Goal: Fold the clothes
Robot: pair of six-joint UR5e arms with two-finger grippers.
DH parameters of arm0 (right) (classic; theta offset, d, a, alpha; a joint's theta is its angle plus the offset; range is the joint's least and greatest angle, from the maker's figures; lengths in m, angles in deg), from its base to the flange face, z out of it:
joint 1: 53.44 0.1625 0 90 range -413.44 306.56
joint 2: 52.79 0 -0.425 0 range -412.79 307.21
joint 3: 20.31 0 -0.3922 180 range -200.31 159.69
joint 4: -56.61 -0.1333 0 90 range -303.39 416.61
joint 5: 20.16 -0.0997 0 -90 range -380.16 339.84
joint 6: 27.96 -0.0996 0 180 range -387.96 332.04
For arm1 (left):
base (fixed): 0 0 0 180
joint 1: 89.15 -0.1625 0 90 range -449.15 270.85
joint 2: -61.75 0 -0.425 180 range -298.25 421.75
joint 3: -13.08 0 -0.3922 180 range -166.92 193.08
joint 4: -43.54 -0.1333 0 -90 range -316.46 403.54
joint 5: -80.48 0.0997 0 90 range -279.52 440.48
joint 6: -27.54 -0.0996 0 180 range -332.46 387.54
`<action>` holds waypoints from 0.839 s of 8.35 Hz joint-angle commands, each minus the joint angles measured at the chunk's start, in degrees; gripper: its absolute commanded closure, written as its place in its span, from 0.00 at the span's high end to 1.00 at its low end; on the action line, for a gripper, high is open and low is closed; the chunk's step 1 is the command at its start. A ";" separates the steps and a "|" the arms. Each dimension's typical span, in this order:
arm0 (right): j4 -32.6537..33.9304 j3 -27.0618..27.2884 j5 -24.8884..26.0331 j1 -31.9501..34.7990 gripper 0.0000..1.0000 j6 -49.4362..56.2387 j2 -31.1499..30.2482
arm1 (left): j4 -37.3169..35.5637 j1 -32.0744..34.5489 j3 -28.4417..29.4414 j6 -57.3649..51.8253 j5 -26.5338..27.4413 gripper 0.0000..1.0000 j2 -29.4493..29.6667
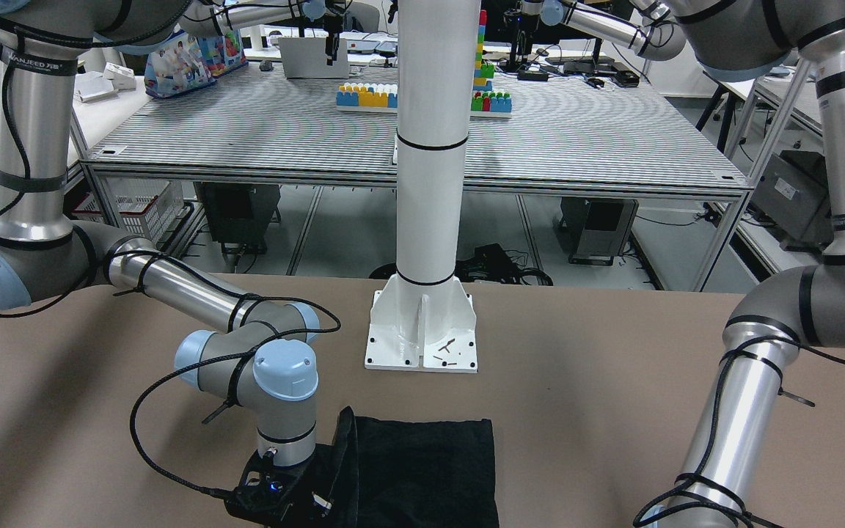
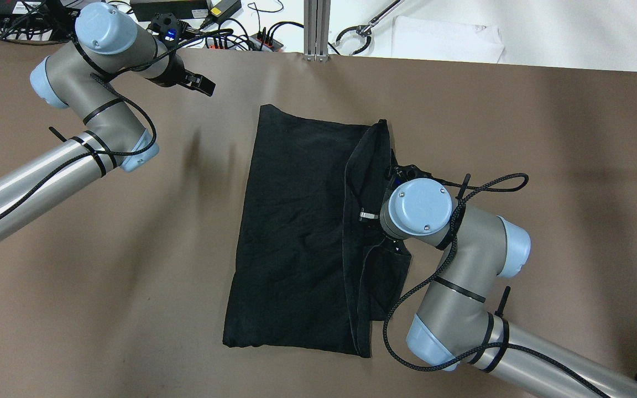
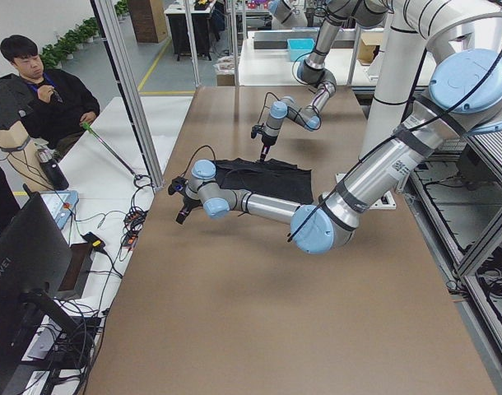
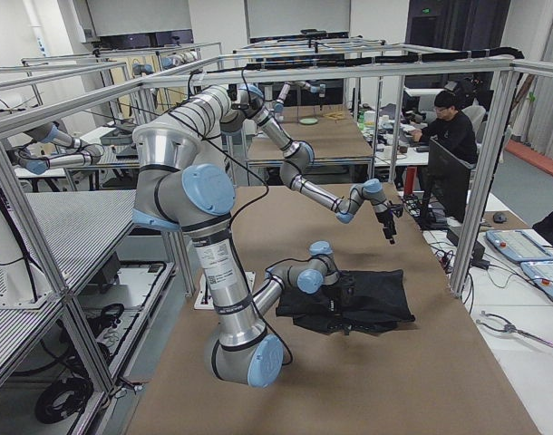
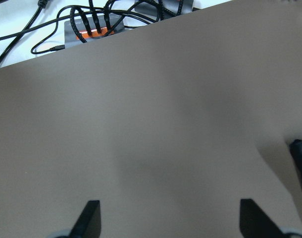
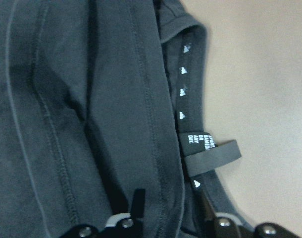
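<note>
My right fingers (image 6: 137, 203) are opening at the cloth's hem, left fingers (image 5: 91, 215) open; I should pinch it and carry it low, straight to the opposite edge.

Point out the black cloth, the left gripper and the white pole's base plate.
black cloth (image 2: 296, 232), overhead exterior view, flat middle of the fabric.
left gripper (image 5: 171, 220), left wrist view, midway between its fingertips.
base plate (image 1: 393, 353), exterior front-facing view, flat left part of the plate.
</note>
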 commanded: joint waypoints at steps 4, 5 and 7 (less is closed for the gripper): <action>-0.22 -14.03 0.39 0.34 0.91 -9.26 15.11 | 0.00 -0.05 -0.28 0.00 0.00 1.00 -0.38; -0.22 -15.12 0.39 0.61 0.87 -7.77 15.31 | 0.00 -0.05 -0.28 0.00 0.00 1.00 -0.38; -0.22 -15.30 0.39 1.92 0.50 -0.58 15.23 | 0.00 -0.05 -0.80 0.00 0.00 1.00 -0.64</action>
